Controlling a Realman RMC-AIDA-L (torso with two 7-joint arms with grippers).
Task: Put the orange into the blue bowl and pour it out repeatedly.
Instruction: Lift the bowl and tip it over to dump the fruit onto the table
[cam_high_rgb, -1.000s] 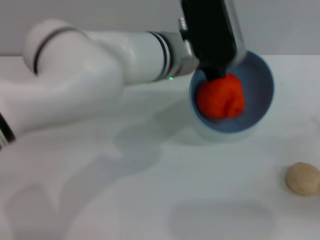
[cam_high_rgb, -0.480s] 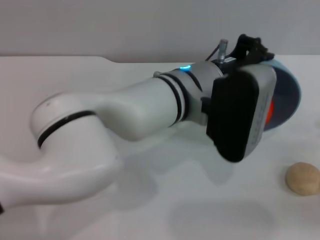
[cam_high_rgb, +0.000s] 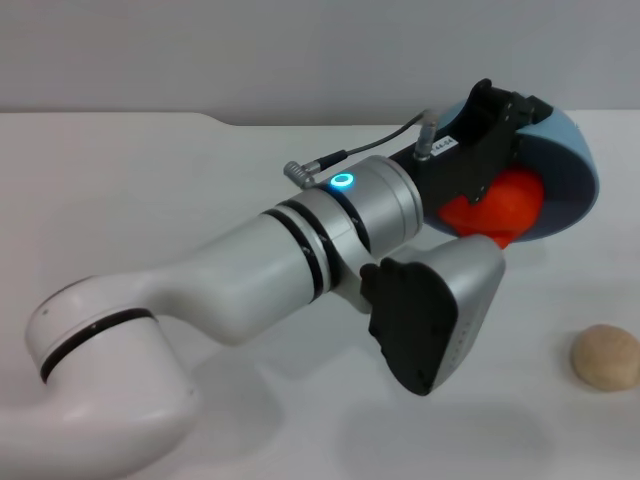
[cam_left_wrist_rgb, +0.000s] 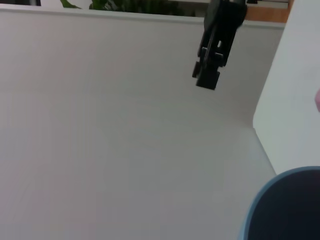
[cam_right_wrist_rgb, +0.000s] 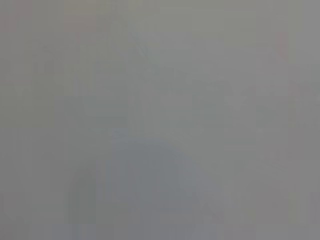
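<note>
My left gripper (cam_high_rgb: 497, 125) is shut on the rim of the blue bowl (cam_high_rgb: 568, 165) and holds it tipped on its side at the far right of the table. The orange (cam_high_rgb: 506, 206) lies against the bowl's lower side, at its mouth, partly hidden by the gripper. The left wrist view shows only a part of the bowl's rim (cam_left_wrist_rgb: 280, 200). My right gripper (cam_left_wrist_rgb: 206, 80) shows far off in the left wrist view, hanging away from the bowl. The right wrist view shows only a plain grey surface.
A small beige ball (cam_high_rgb: 605, 358) lies on the white table (cam_high_rgb: 150, 180) at the right edge, in front of the bowl. My left arm's forearm and camera housing (cam_high_rgb: 435, 315) stretch across the middle of the table.
The left wrist has rolled over and tipped the bowl from upright onto its side. The orange has slid from the bowl's bottom toward its mouth. The beige ball has not moved.
</note>
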